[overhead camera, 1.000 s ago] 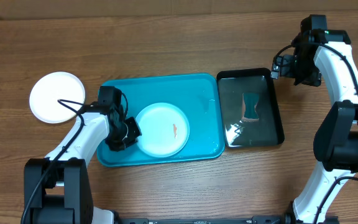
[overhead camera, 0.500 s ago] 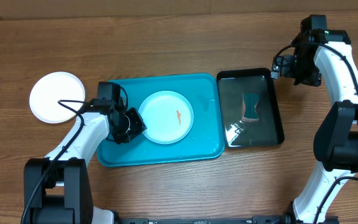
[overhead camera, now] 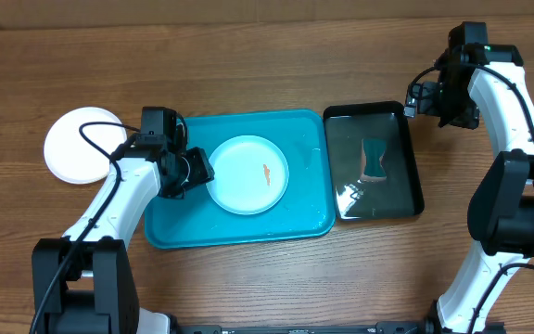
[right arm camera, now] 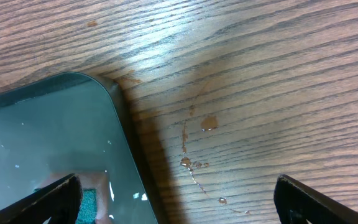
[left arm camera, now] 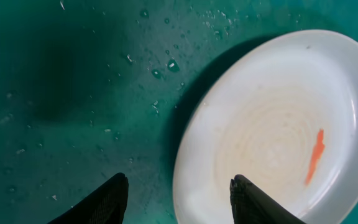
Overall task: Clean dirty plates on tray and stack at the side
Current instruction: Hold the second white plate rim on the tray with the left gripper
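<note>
table (overhead camera: 248,56): plain wood, runs under both arms. it's what the right gripper hangs over.
turquoise tray (overhead camera: 309,139): the big one, directly under the left gripper. most of it spreads off to that gripper's right, and the floor is wet with little drops in the left wrist view.
black tray (overhead camera: 369,109): smaller and glossy, touching the turquoise tray's right edge. its far right corner sits just beside the right gripper, on that gripper's left, and there's water in it.
white plate (overhead camera: 68,153): on the bare table, off the tray, near the left gripper on its left side. looks clean from above.
pale bluish plate (overhead camera: 247,174): flat on the turquoise tray, right up against the left gripper on its right side. in the wrist view (left arm camera: 272,124) its rim runs into the gap between the fingers, with the right finger over the plate's edge.
left gripper (overhead camera: 193,174): partly open, fingers apart (left arm camera: 179,182), low over the tray. it has hold of nothing as far as i can see.
right gripper (overhead camera: 415,97): spread wide (right arm camera: 178,180), nothing between the fingers but bare wood and the black tray's edge, well away from the plates.
sponge (overhead camera: 375,160): teal bit lying in the black tray, near the right gripper on its left and back toward the robot.
orange smear (overhead camera: 265,173): short streak in the middle of the pale bluish plate, to the right of the left gripper (left arm camera: 316,155).
water drops (right arm camera: 209,123): a few on the wood, just ahead of the right gripper's fingers, beside the black tray's corner.
</note>
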Available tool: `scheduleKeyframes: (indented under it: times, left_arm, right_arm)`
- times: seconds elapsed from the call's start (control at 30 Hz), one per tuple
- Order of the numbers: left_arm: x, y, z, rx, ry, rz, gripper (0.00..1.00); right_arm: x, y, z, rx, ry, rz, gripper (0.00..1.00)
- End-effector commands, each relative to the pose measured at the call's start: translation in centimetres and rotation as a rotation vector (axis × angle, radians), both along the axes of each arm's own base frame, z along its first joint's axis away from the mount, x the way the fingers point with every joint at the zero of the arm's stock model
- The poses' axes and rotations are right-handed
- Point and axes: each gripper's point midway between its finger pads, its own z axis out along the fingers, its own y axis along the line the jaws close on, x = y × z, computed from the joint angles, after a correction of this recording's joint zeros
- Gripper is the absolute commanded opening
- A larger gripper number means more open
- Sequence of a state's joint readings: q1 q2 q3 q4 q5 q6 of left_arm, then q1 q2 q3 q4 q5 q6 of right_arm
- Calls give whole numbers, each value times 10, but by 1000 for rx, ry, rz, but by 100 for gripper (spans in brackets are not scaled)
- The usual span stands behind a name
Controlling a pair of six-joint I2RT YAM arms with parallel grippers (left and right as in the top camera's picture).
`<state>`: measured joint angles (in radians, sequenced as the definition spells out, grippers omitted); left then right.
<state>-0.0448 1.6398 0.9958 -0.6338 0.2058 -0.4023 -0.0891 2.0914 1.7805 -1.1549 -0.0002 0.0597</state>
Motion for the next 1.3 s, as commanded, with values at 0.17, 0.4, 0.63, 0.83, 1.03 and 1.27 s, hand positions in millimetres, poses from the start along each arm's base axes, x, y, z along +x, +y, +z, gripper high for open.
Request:
scheduleKeyframes:
  times: [0.17,0.4,0.63,0.83,1.03,1.27]
  left_arm:
    - [8,-7,0,83,-52,-169,52]
    - [8,-7,-10,98,-41,-180,52]
    - [13,-5,-21,103,-28,-136,43]
    - [8,-4,-39,104,26,-140,25]
    - [12,-3,-35,112,4,-137,15]
    - [15,-4,-32,118,-10,-163,21]
  right_arm:
    - [6,1,19,-3,-52,0,100]
    - [6,1,19,-3,-52,0,100]
    - [6,1,19,-3,-52,0,100]
    - [6,1,19,-3,-52,0,100]
    - [6,1,19,-3,-52,0,100]
    - [6,1,19,-3,-52,0,100]
